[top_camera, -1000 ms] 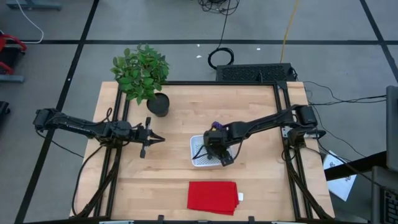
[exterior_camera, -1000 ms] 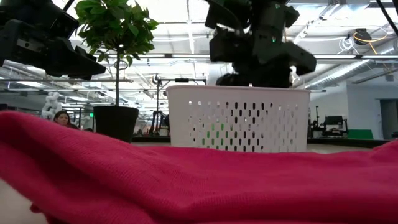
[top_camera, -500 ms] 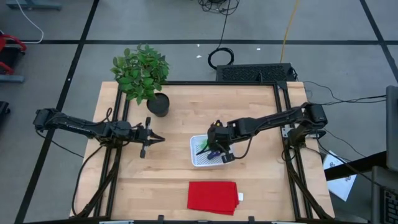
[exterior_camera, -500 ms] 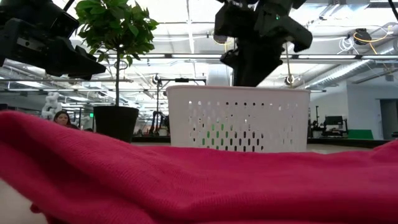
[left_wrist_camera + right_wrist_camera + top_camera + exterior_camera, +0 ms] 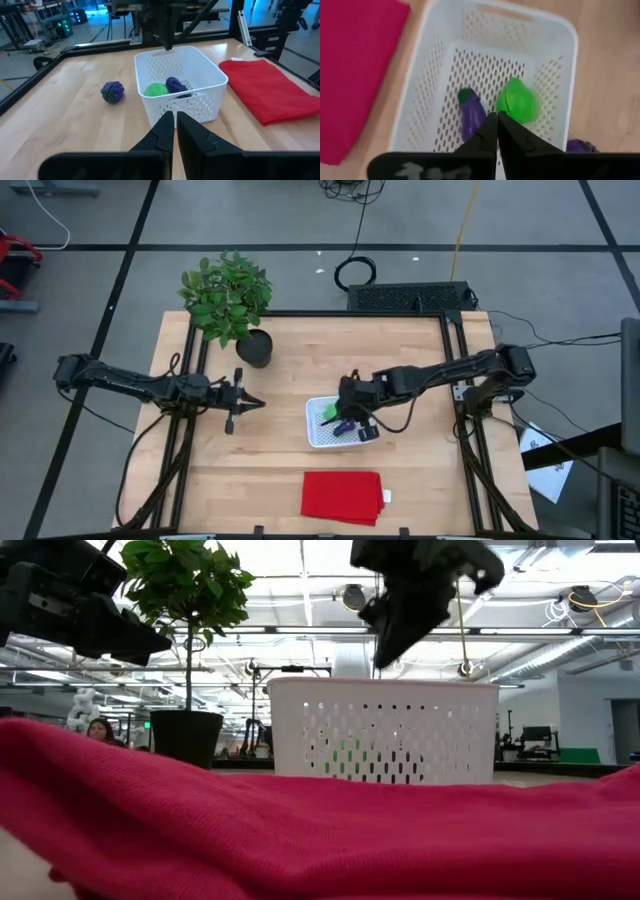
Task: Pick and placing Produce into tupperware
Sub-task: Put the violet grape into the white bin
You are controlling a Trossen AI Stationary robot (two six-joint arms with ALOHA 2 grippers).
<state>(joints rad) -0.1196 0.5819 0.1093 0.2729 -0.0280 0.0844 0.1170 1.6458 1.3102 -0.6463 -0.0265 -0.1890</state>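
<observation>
My right gripper (image 5: 497, 131) hangs above the white tupperware (image 5: 555, 80), fingers pressed together and empty. Below it lie the green produce (image 5: 516, 101) and the long purple piece (image 5: 471, 116); the rounded purple piece (image 5: 112, 92) sits outside, beside the tupperware. My left gripper (image 5: 175, 131), also pressed together, waits well off.

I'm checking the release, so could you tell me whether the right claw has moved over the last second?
Yes. The right claw, now shut and empty, has risen from inside the white basket to above its rim.

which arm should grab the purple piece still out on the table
Probably the right. Its end effector is shut and empty just above the white basket, and the rounded purple piece lies right beside that basket. The left end effector waits farther off.
</observation>
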